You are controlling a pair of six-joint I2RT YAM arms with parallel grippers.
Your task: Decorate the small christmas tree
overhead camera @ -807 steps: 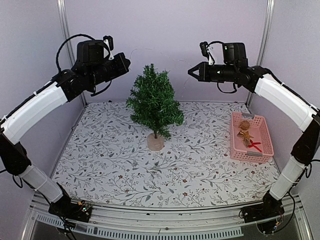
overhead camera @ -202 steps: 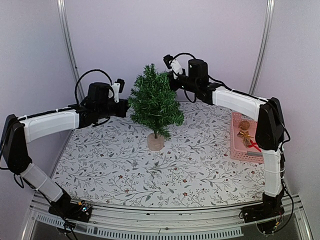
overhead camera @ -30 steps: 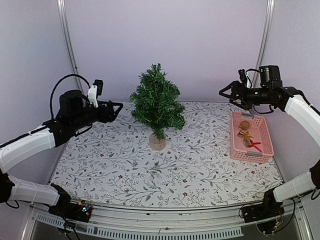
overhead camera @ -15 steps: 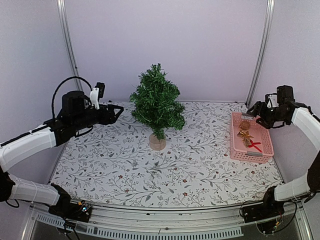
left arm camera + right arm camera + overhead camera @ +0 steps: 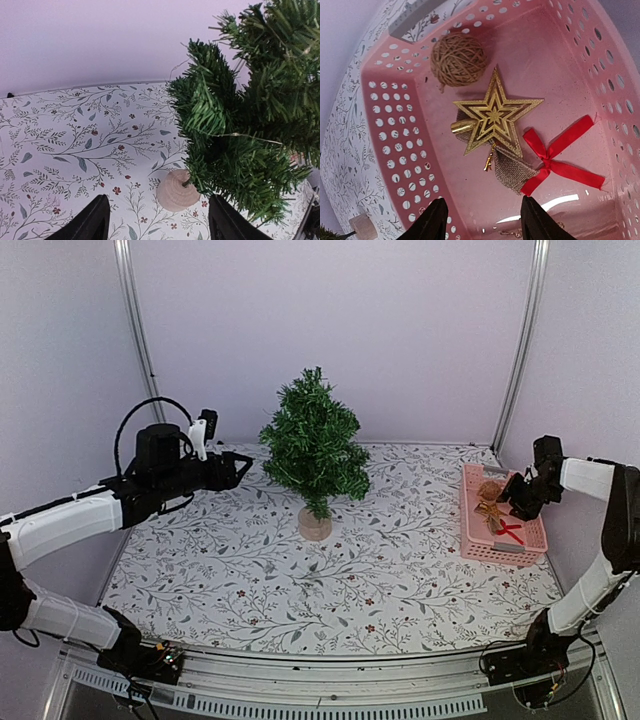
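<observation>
Seen from above, the one tree (image 5: 312, 445) stands upright on its wooden base at the back middle of the desk (image 5: 250, 580), and I can make out no ornament on it. The left gripper (image 5: 243, 468) hovers just left of the tree at mid-height, spread and empty. The right gripper (image 5: 512, 498) is well to the right of the tree, low over the single pink basket (image 5: 468, 532); this view does not show its state. In the left wrist view both fingers (image 5: 95, 222) stand wide apart with nothing between them, and the tree's branches fill the space just ahead and to the right. In the right wrist view the fingers (image 5: 432, 220) are also spread, pinching nothing, directly above the basket floor. There lie one twine ball (image 5: 458, 59), one gold star (image 5: 495, 116), one red bow (image 5: 560, 157) and one burlap strip (image 5: 507, 165) partly under the star. The step looks like picking an ornament. Next, the right gripper should drop, close on one piece without snagging its neighbours, and carry it left to the tree.
</observation>
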